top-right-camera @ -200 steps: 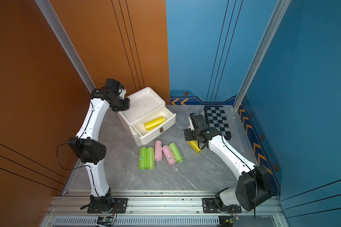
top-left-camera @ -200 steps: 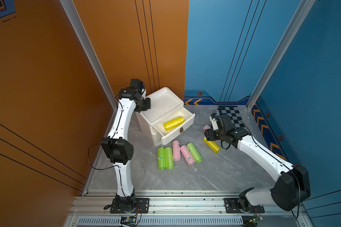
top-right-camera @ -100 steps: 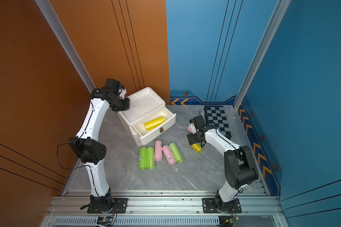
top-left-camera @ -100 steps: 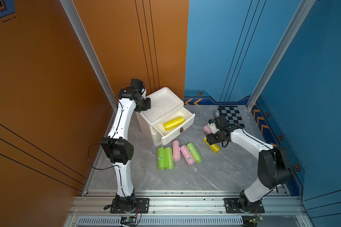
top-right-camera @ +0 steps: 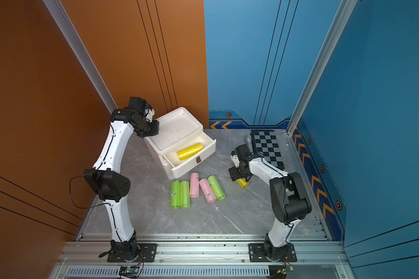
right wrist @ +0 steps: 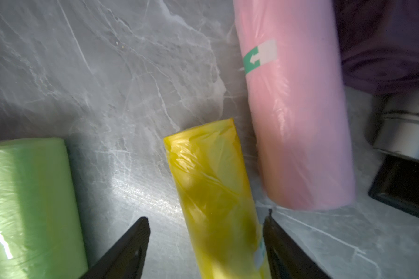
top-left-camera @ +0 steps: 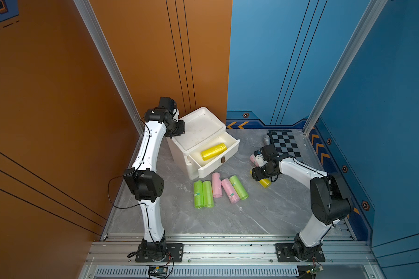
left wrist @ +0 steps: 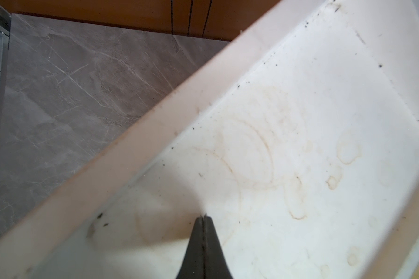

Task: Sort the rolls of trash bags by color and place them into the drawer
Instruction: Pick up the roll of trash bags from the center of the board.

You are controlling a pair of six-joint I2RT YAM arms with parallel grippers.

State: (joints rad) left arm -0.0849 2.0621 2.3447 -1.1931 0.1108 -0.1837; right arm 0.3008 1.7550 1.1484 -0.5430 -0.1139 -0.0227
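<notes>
One yellow roll (top-left-camera: 213, 151) lies in the open drawer (top-left-camera: 218, 164) of the white box. A second yellow roll (top-left-camera: 264, 182) (right wrist: 213, 188) lies on the floor, with my right gripper (top-left-camera: 258, 175) (right wrist: 206, 217) open astride it, one finger close to it, the other apart. A pink roll (top-left-camera: 252, 158) (right wrist: 295, 120) lies just beyond. Three green rolls (top-left-camera: 198, 194) (top-left-camera: 208, 194) (top-left-camera: 238, 187) and two pink ones (top-left-camera: 216, 184) (top-left-camera: 230, 190) lie side by side before the drawer. My left gripper (top-left-camera: 180, 129) (left wrist: 204, 216) is shut, empty, its tip on the box's top tray (left wrist: 300, 132).
A grey microphone (top-left-camera: 266, 139) (right wrist: 402, 135) and a checkered board (top-left-camera: 286, 145) sit behind the right gripper, and a purple thing (right wrist: 385, 43) lies beyond the pink roll. The orange wall is close behind the box.
My right arm has folded in, its elbow risen, and its open gripper has come down over the floor's yellow roll. The left arm has not moved.
</notes>
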